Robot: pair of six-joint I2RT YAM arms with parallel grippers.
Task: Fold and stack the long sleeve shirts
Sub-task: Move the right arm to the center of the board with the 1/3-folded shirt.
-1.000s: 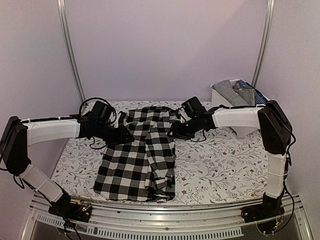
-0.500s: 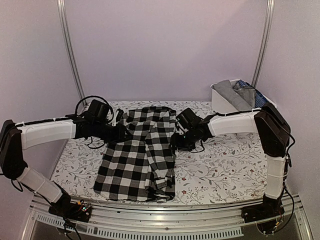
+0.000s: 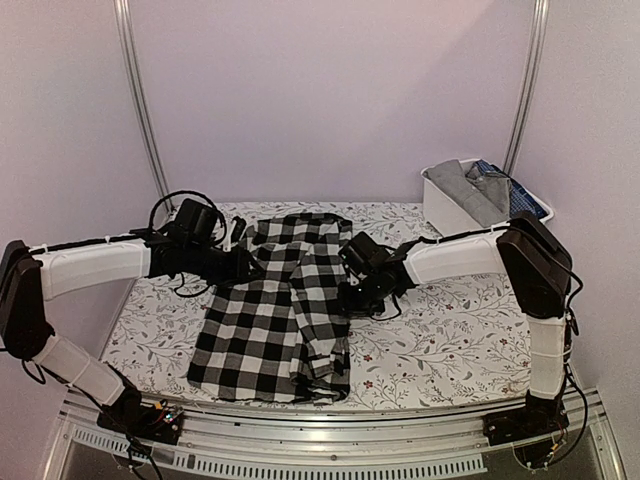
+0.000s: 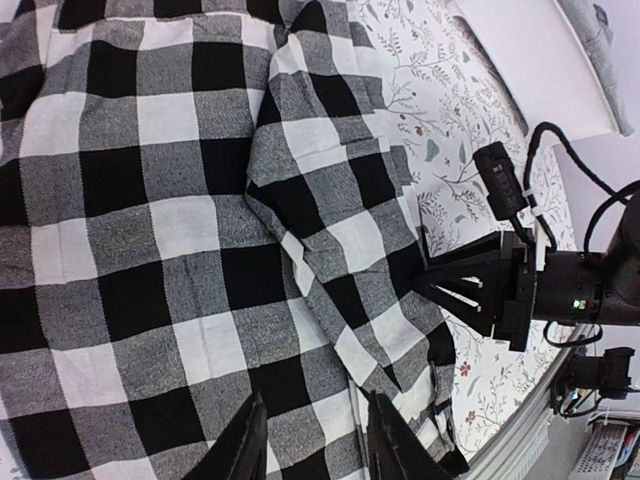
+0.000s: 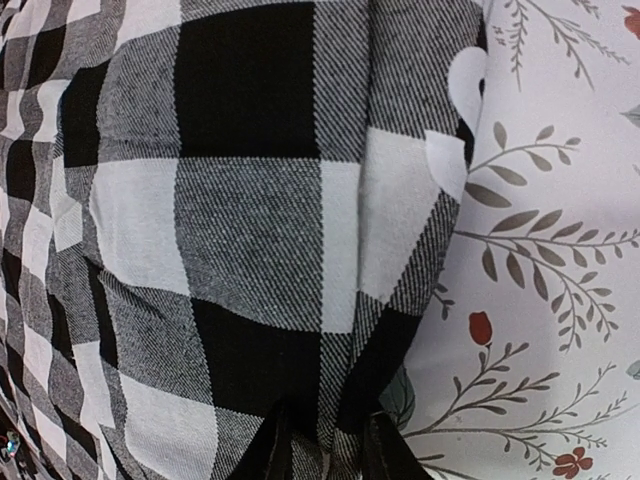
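A: Both ready?
B: Our left gripper [image 4: 315,420] gapes over the shirt [image 3: 270,320], spread far edge to near edge; right gripper [image 5: 325,440] straddles its right side, grip unclear. We'd pinch every layer first.

The surface [image 3: 440,320] wears a white cloth printed with leaves and small red flowers. A white bin [image 3: 443,207] stands on it at 2 o'clock. Aluminium posts rise at 11 o'clock [image 3: 140,100] and 1 o'clock [image 3: 527,80]. A slotted metal rail [image 3: 330,440] runs along 6 o'clock.
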